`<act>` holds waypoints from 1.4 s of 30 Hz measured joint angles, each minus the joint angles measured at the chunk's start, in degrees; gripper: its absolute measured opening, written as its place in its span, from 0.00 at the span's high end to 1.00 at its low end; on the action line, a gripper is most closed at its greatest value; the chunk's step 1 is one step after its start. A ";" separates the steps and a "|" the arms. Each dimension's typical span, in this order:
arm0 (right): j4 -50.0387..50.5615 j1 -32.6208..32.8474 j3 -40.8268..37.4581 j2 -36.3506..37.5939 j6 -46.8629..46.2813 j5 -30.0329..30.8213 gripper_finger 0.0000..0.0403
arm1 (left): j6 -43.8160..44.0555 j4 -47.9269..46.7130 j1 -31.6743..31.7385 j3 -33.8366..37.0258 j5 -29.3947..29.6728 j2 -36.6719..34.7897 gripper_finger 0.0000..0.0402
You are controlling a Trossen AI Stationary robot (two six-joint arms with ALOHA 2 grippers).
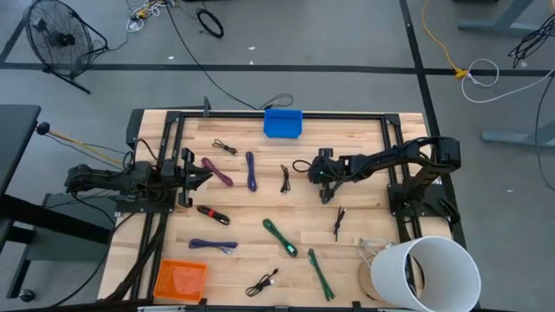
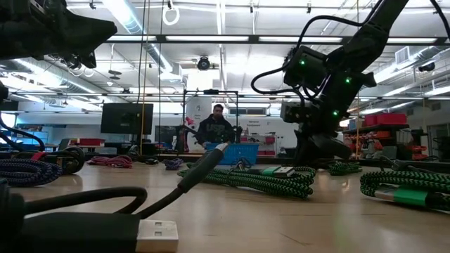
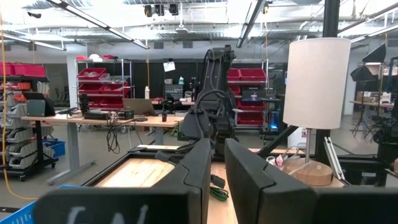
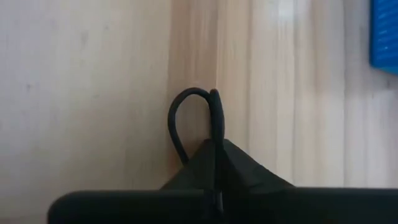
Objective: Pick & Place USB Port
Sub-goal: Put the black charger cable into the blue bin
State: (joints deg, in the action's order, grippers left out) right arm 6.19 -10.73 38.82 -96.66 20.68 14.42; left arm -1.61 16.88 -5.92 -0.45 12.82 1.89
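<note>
My right gripper (image 1: 323, 176) is out over the middle of the table, in front of the blue bin (image 1: 283, 123), and is shut on a thin black cable (image 4: 186, 118). A bend of that cable shows past the fingertips in the right wrist view, with the blue bin's corner (image 4: 385, 34) nearby. In the low view my right gripper (image 2: 318, 144) stands above the wood. My left gripper (image 1: 195, 176) waits at the table's left side, its fingers (image 3: 198, 171) a narrow gap apart and touching nothing. My right gripper pinches the black cable between its two shut fingers (image 4: 239, 165), coming from above and pointing down at the tabletop. A small loop of the cable (image 4: 180, 106) sticks out beyond the fingertips. The fingers hide the rest of the cable.
Several loose cables lie on the wood: purple (image 1: 251, 170), green (image 1: 279, 236), black (image 1: 284, 179), and a red-and-black one (image 1: 208, 212). An orange tray (image 1: 180, 279) sits at the near left and a white cylinder (image 1: 425, 273) at the near right. A person (image 2: 218, 126) is beyond the far edge.
</note>
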 joint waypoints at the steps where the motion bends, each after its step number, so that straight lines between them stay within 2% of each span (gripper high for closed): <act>1: -0.35 -0.06 -0.04 0.01 -0.81 -0.36 0.96 | 0.00 -0.02 0.01 -0.02 0.00 0.00 0.87; 8: 3.29 0.13 4.13 0.91 -0.73 3.18 0.99 | -0.02 -0.03 0.00 0.00 0.00 0.00 0.87; 22: 2.00 -1.04 24.27 1.29 7.54 10.33 1.00 | -0.02 -0.04 0.00 -0.01 0.01 0.00 0.87; 27: 2.74 -5.47 30.52 1.12 8.77 9.66 1.00 | -0.02 0.00 0.01 -0.02 0.02 0.00 0.87; 33: 7.92 -12.95 37.38 -0.05 6.74 5.07 1.00 | -0.04 -0.04 0.01 -0.02 0.02 0.00 0.87; 38: 12.00 -16.42 42.98 -3.61 6.43 3.61 1.00 | -0.17 0.12 0.00 -0.02 0.25 -0.02 0.87; 42: 14.82 -17.62 47.85 -8.54 5.17 0.15 1.00 | -0.19 0.04 0.01 0.00 0.23 0.00 0.87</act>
State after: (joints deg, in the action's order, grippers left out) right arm 21.01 -28.35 86.67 -105.21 25.85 14.57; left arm -1.80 16.92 -5.91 -0.45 13.05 1.89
